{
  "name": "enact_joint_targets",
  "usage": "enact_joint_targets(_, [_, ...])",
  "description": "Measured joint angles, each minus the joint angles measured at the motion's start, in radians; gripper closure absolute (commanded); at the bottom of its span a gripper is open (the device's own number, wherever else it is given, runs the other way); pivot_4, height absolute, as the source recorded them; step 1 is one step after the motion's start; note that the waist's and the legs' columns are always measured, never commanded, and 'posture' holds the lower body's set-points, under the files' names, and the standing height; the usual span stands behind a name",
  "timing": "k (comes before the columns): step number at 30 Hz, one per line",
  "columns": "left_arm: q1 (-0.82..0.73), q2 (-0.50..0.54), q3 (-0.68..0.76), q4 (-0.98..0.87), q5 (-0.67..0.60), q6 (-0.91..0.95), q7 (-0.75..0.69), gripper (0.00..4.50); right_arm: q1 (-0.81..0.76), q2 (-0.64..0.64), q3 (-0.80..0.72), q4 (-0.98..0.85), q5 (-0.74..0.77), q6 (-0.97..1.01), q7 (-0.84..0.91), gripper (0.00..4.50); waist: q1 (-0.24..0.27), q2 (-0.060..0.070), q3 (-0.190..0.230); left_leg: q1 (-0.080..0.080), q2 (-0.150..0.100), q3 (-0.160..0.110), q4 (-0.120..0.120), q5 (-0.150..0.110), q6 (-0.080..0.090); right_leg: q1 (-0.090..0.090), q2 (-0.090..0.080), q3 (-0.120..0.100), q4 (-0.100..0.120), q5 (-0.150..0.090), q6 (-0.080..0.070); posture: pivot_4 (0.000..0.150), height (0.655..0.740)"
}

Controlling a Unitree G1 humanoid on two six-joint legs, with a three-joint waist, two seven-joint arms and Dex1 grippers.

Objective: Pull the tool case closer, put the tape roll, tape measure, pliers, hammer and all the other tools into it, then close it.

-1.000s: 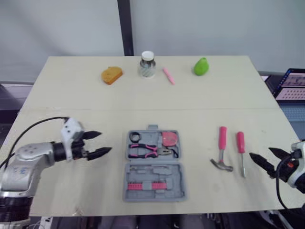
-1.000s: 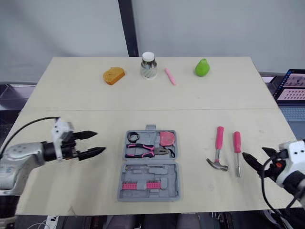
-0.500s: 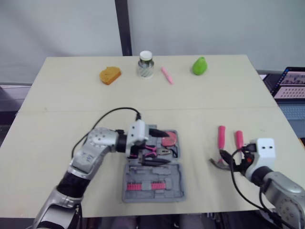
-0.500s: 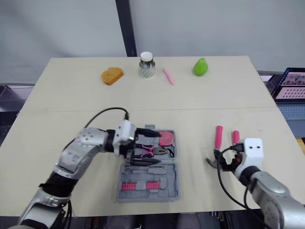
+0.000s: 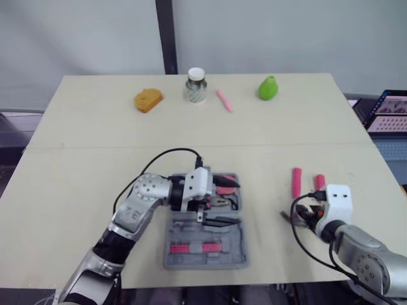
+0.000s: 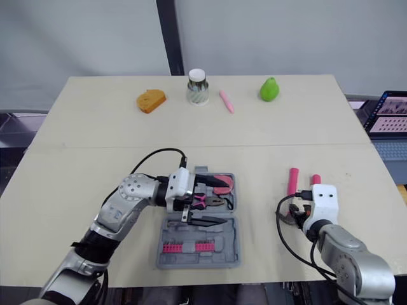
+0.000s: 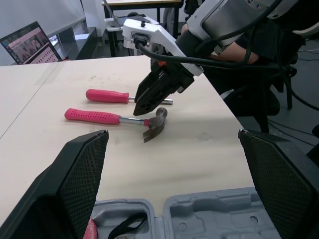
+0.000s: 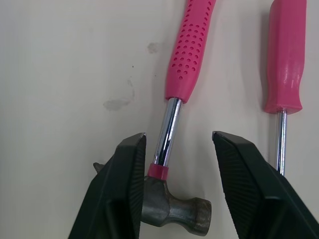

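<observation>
The left arm bends in from the near left and stretches across the open tool case [image 5: 205, 246]. Its gripper [image 5: 223, 202] hangs over the case's far half, fingers spread wide and holding nothing. To the right of the case, well apart from it, the hammer [image 8: 188, 55] lies on the table [image 5: 95, 127], with the screwdriver [image 8: 285, 55] just beyond it. The right gripper [image 8: 178, 137] points down over the hammer. Its fingers are open and straddle the steel shaft next to the head; whether they touch it is unclear.
</observation>
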Motion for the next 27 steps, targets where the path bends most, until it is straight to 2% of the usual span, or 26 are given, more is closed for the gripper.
enact_joint_targets(16, [0.004, -0.029, -0.036, -0.003, 0.019, 0.000, 0.026, 0.00, -0.072, 0.094, 0.001, 0.024, -0.062, 0.126, -0.040, 2.29, -0.001, 0.000, 0.000, -0.002, 0.000, 0.001, 0.000, 0.000, 0.000, -0.003, 0.000, 0.002, 0.002, 0.000, 0.000, 0.150, 0.7400])
enact_joint_targets(27, [0.007, -0.038, -0.041, -0.036, 0.026, 0.003, 0.049, 0.00, -0.116, 0.138, 0.012, 0.084, -0.122, 0.121, -0.052, 2.29, -0.002, 0.000, 0.000, -0.002, 0.000, 0.003, 0.000, 0.000, 0.000, -0.007, 0.000, 0.005, 0.004, 0.000, 0.000, 0.150, 0.7400])
